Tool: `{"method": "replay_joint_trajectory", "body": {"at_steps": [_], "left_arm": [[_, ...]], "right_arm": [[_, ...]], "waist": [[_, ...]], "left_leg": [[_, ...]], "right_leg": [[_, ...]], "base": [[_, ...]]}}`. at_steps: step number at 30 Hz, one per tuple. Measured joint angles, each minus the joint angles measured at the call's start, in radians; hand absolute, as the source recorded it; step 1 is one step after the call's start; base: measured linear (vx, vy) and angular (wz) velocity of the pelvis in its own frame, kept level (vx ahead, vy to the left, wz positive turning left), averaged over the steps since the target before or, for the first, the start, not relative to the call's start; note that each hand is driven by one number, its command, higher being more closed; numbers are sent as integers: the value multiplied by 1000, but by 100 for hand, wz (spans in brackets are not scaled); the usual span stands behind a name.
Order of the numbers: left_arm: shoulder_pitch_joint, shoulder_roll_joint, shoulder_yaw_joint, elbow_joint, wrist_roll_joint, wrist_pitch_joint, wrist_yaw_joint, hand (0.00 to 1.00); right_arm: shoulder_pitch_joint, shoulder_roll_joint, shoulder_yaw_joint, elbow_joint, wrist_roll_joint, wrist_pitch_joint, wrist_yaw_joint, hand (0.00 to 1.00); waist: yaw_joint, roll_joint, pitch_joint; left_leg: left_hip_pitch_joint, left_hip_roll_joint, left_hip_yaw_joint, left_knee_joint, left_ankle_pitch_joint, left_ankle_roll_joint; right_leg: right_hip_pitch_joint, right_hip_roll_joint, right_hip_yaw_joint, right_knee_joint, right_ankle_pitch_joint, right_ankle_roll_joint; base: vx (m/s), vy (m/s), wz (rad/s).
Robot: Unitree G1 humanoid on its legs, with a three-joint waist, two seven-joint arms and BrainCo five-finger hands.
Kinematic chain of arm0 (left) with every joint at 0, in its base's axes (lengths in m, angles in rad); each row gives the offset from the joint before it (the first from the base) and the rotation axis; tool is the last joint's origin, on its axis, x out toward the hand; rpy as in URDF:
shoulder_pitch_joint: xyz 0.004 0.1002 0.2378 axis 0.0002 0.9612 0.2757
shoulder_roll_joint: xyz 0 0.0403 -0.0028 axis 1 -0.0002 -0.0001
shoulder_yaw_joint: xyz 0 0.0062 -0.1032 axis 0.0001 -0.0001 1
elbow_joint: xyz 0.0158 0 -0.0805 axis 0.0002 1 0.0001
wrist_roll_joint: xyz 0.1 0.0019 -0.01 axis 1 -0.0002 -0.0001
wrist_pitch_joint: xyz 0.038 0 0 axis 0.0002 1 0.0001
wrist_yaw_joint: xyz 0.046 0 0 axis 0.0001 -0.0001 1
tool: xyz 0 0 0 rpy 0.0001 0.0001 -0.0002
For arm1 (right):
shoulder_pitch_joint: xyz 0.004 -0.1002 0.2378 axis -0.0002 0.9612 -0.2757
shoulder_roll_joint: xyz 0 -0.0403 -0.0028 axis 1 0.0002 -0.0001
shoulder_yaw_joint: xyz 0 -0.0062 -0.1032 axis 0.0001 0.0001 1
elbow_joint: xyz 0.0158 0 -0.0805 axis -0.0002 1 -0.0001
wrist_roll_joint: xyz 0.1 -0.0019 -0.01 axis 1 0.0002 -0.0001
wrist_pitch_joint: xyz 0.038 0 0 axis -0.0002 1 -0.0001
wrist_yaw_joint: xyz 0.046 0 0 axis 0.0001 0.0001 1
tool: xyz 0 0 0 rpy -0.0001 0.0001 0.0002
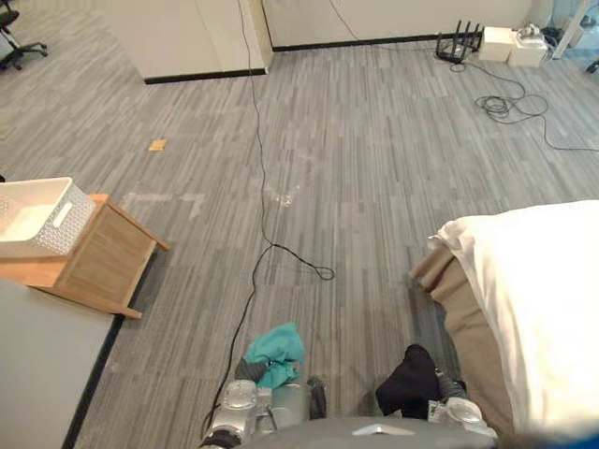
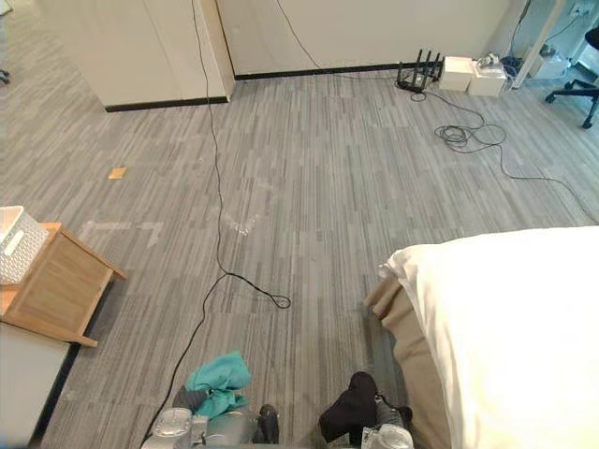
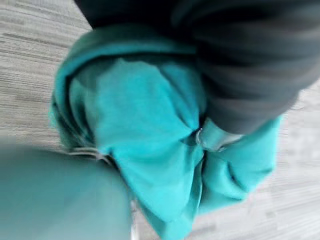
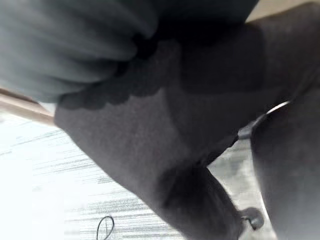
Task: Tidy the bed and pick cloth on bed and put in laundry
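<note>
A teal cloth (image 1: 279, 354) is bunched low in the left eye view, and my left hand (image 1: 247, 370) is shut on it; the left wrist view shows the teal cloth (image 3: 145, 130) gathered against the hand's dark cover. My right hand (image 1: 451, 386) is shut on a black cloth (image 1: 409, 378), which hangs beside the bed's corner and shows up close as dark fabric (image 4: 150, 145). The bed (image 1: 468, 327), with a tan base and a white duvet (image 1: 543, 290), fills the right side. At the left a white laundry basket (image 1: 37, 217) stands on a low wooden table (image 1: 108, 262).
Grey striped floor stretches ahead. A router (image 1: 459, 43), white boxes (image 1: 510, 44) and a coil of cable (image 1: 501, 103) lie at the far right wall. An office chair (image 1: 14, 42) stands far left. A small tan scrap (image 1: 157, 144) lies on the floor.
</note>
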State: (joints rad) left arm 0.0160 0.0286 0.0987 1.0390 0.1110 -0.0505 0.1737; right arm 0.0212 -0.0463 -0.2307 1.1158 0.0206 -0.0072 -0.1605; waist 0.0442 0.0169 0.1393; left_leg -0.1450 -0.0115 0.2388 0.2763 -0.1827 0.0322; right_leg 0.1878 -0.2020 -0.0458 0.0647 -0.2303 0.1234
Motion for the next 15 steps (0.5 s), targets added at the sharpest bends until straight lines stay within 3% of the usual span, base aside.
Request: {"method": "replay_joint_trajectory", "body": {"at_steps": [1,3,4,5,6,8,9,11,12,13,14,15], "left_arm": [[-1,-3,0,1,0,2,0,100],[0,1,-8,2,23,5,1,100],[-1,11,-14,1,31,6,1,100],[-3,28,-41,1,47,14,0,100],[-7,42,-65,5,68,26,1,100],[-18,41,-108,10,90,28,5,100],[-36,37,-136,30,109,33,7,100],[-53,28,-151,45,117,43,7,100],[-65,29,-171,43,118,43,8,100],[-70,32,-178,42,118,42,8,100],[-75,30,-178,40,117,37,7,100],[-78,22,-178,42,117,35,7,100]], "right_arm": [[7,0,-4,0,0,0,0,100],[4,5,-43,-22,7,-2,0,100],[4,11,-47,-35,10,-4,-1,100],[4,29,-48,-51,15,-11,-2,100],[6,37,-50,-61,17,-16,-2,100],[10,33,-54,-80,16,-24,-2,100],[5,22,-57,-91,17,-33,-3,100],[-16,0,-51,-99,16,-38,-4,100],[-26,-9,-37,-101,16,-42,-6,100],[-27,-9,-32,-102,17,-43,-6,100],[-32,-10,-31,-100,20,-41,-6,100],[-28,-18,-20,-96,28,-40,-5,100]], "waist": [[-1,-5,-2],[-1,-8,2],[-5,-24,12],[-29,-44,30],[-48,-66,30],[-63,-57,33],[-68,-39,46],[-87,-4,65],[-104,9,72],[-106,8,72],[-111,-5,76],[-120,1,78]], "left_leg": [[13,-14,-2,-24,0,2],[105,-42,-24,-103,1,12],[140,-56,-41,-114,-5,24],[204,-78,-87,-126,-24,46],[257,-81,-137,-122,-50,69],[323,-63,-201,-125,-79,73],[369,-36,-233,-138,-92,77],[416,13,-273,-162,-104,78],[432,41,-293,-171,-103,77],[435,46,-303,-172,-103,76],[458,50,-305,-176,-111,59],[483,70,-309,-180,-120,33]], "right_leg": [[-30,-11,6,65,-13,10],[-189,-19,63,484,-7,40],[-224,-28,78,608,25,54],[-287,-43,85,822,129,75],[-326,-44,65,953,111,53],[-397,-35,-15,1003,45,-3],[-437,-13,-64,953,-2,-30],[-490,41,-104,816,-23,-62],[-539,79,-118,571,12,-58],[-550,86,-117,454,56,-61],[-559,88,-105,224,198,-77],[-535,104,-112,144,375,-129]], "base": [[242,113,6],[156,207,17],[91,183,68],[87,107,107],[66,73,116],[-4,-10,109],[-75,-47,102],[22,-48,93],[319,-64,99],[631,-119,102],[697,-214,81],[706,-188,45]]}}
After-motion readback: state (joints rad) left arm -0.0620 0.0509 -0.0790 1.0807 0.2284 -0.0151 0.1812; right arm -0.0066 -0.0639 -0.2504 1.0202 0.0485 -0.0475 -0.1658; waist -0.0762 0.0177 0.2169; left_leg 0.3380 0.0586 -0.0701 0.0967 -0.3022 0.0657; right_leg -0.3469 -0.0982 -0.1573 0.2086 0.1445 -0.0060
